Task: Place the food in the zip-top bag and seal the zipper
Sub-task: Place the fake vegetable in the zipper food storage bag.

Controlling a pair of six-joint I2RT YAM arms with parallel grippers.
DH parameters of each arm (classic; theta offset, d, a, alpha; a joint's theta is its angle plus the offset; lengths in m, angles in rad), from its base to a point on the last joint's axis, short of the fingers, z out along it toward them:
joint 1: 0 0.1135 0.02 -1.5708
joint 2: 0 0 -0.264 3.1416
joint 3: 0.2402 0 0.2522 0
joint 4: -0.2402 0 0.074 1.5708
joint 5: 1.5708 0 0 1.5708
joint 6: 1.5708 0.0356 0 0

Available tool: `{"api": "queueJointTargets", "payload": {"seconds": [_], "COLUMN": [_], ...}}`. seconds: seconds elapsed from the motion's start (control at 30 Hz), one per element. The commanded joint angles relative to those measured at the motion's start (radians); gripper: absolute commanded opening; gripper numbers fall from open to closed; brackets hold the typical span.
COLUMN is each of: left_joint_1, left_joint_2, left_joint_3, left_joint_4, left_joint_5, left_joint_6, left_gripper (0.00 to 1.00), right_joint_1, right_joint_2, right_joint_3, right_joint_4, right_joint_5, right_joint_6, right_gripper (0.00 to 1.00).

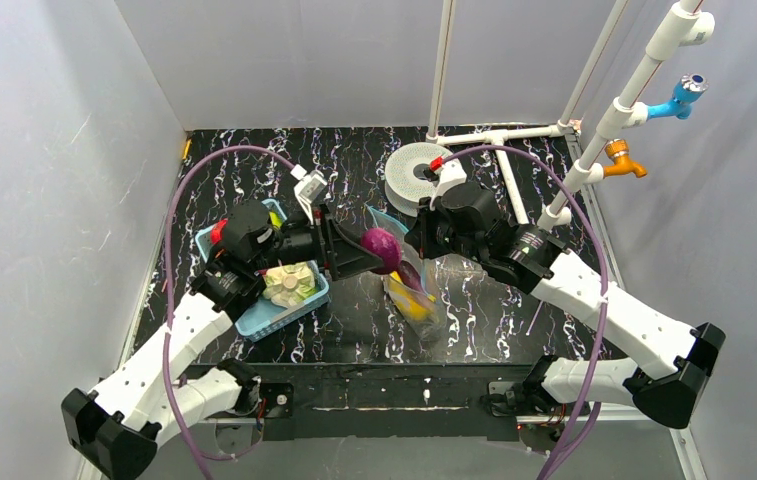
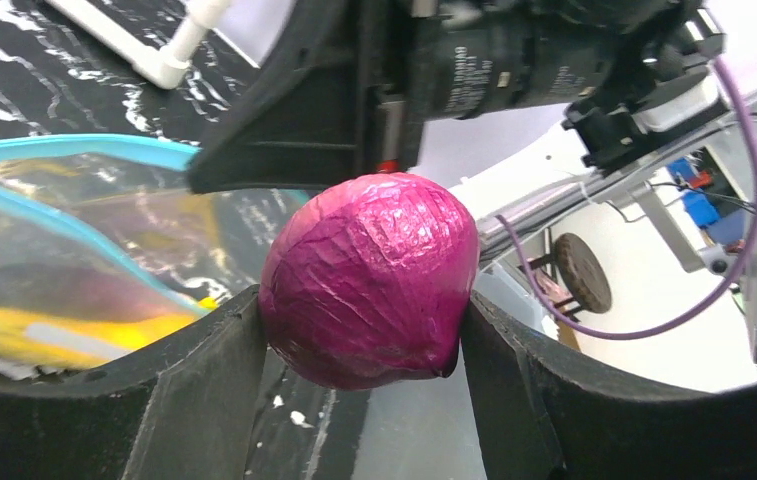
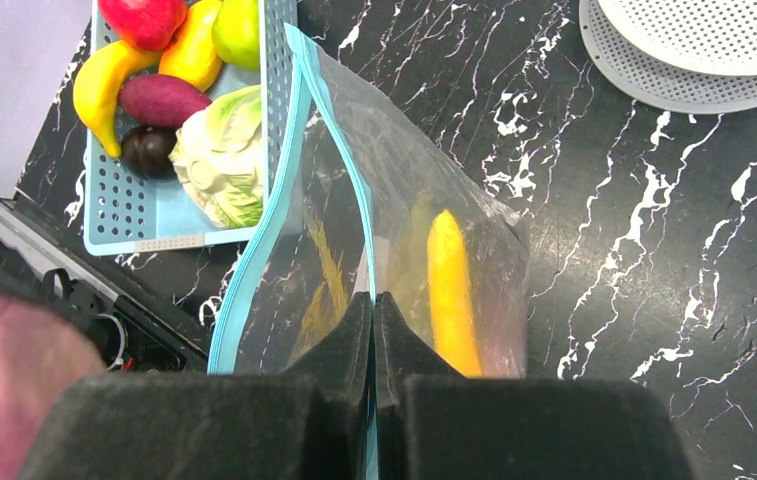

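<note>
My left gripper (image 2: 364, 302) is shut on a round, glossy magenta vegetable (image 2: 369, 280), held in the air just left of the zip-top bag's mouth (image 1: 382, 247). The clear zip-top bag (image 3: 409, 200) stands open on the table with a yellow banana (image 3: 451, 290) and a dark purple piece inside. My right gripper (image 3: 374, 300) is shut on the bag's far lip, pinching the light-blue zipper (image 3: 254, 270) and holding the mouth up. In the top view the two grippers face each other over the bag (image 1: 416, 295).
A blue lattice basket (image 3: 129, 215) left of the bag holds a banana (image 3: 104, 85), a red fruit (image 3: 144, 20), a green fruit (image 3: 237, 30), a purple piece (image 3: 159, 98) and a pale-green cabbage (image 3: 219, 155). A white perforated disc (image 1: 416, 175) and white pipes (image 1: 504, 135) lie behind.
</note>
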Motion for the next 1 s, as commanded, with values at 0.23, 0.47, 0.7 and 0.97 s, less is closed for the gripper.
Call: {"api": "queueJointTargets", "payload": {"seconds": [0.23,0.47,0.7,0.97], "left_joint_1": [-0.201,-0.214,-0.231,-0.261], "left_joint_2": [0.100,0.126,0.147,0.184], "left_joint_3": [0.071,0.096,0.112,0.143], "left_joint_4": [0.025,-0.121,-0.266,-0.324], "left_joint_5": [-0.118,-0.236,-0.281,-0.307], "left_joint_6": [-0.014,0.047,0.063,0.071], "left_gripper": [0.31,0.30,0.36,0.51], "right_joint_1": [0.008,0.009,0.010,0.009], "right_joint_2": [-0.065,-0.081,-0.069,-0.081], "right_joint_3": [0.000,-0.018,-0.030,-0.039], "right_joint_4": [0.040,0.053,0.058,0.062], "right_joint_5": [-0.015,-0.010,-0.025,-0.015], "right_joint_6": [0.029,0.029,0.028,0.024], "right_gripper": [0.01,0.01,0.01,0.01]}}
